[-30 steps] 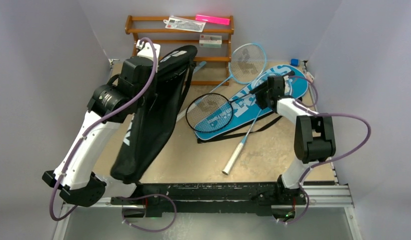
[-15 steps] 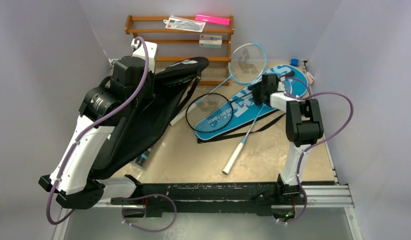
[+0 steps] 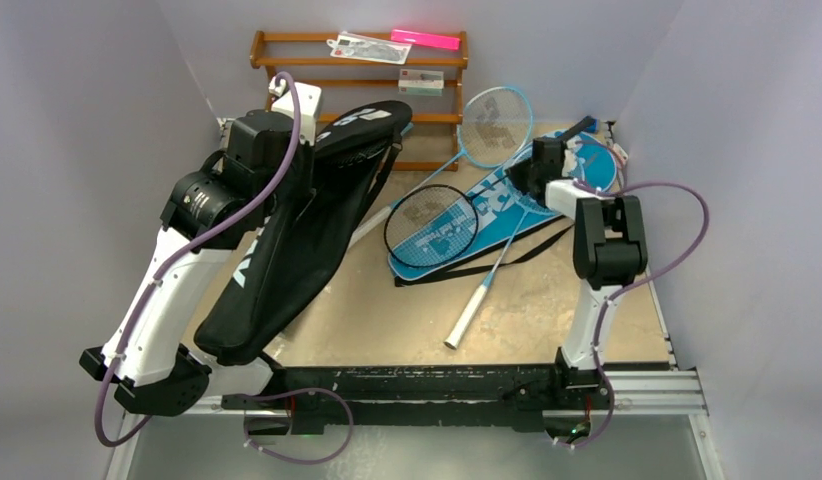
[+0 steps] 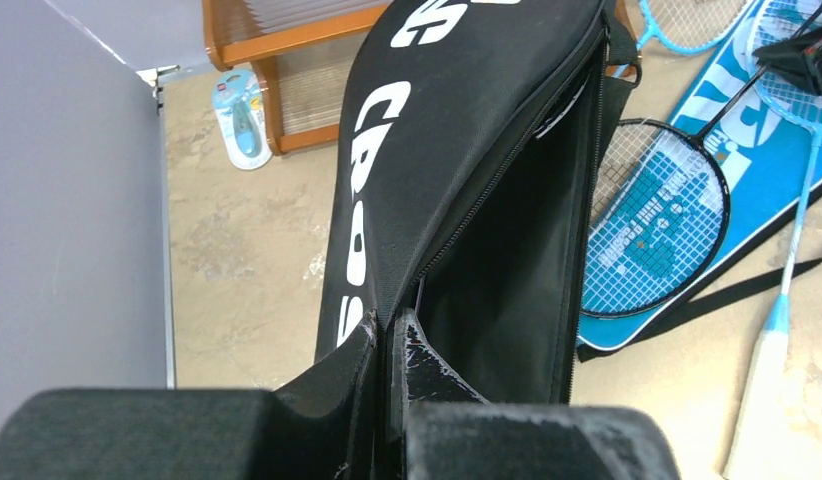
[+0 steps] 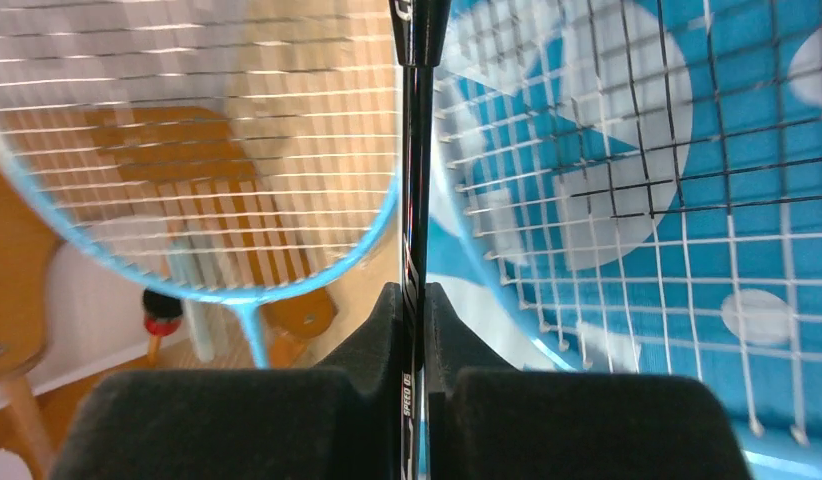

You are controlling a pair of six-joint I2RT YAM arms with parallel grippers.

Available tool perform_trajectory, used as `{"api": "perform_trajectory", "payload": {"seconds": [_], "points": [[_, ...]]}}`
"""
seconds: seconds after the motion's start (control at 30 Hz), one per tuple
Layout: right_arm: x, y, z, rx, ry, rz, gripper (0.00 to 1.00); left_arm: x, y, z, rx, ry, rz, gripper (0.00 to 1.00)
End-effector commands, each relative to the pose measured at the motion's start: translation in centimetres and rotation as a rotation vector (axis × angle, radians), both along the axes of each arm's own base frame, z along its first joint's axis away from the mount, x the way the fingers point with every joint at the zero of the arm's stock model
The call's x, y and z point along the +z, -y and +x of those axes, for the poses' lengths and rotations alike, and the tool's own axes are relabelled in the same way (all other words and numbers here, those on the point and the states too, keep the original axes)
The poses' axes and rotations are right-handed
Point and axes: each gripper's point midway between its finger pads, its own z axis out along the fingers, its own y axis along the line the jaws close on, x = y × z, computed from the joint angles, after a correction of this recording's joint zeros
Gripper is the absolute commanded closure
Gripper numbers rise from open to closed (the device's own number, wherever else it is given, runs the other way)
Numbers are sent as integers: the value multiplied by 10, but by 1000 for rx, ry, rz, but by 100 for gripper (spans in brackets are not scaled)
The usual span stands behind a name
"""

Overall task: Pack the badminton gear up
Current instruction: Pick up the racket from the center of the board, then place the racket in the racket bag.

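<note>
The table (image 3: 387,320) is a sandy slab with the wooden rack (image 3: 283,62) standing at its far edge. In front of the rack's left end, the black "CROSSWAY" cover (image 3: 307,230) hangs lifted and slanted. Its zip gapes open on a dark hollow inside. The left end effector (image 4: 389,335) is pinched tight on the fabric edge beside that zip.

In front of the rack's right end the blue "SPORT" cover (image 3: 492,205) lies flat, white letters up. Over it sits the black racket (image 3: 430,226), its round head the end nearer the rack. I can't quite tell whether the head rests on the cover or hangs just clear. The right end effector (image 5: 414,300) is clamped narrow on its thin shaft.

One light-blue racket (image 3: 495,125) leans against the rack's right end. Another (image 3: 482,290) lies across the blue cover, white grip pointing away from the rack.
</note>
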Motion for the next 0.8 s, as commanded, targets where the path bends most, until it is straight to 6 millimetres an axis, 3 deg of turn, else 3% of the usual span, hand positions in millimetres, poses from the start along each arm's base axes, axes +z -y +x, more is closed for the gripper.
{"api": "perform_trajectory", "payload": {"seconds": [0.0,0.2,0.23,0.47,0.77], "points": [[122,24,-1,14,268,-202,100,28,12,-1,-56,79,-94,100],[206,29,-46,82,481,-352,100,22,36,-6,-160,45,-168,100],[228,26,-55,107,551,-378,100,20,41,-7,-181,36,-182,100],[326,22,-108,240,847,-686,100,-3,65,-4,-249,-31,-235,100],[418,11,-179,355,1109,-1019,100,-56,133,4,-432,-151,-436,100]]}}
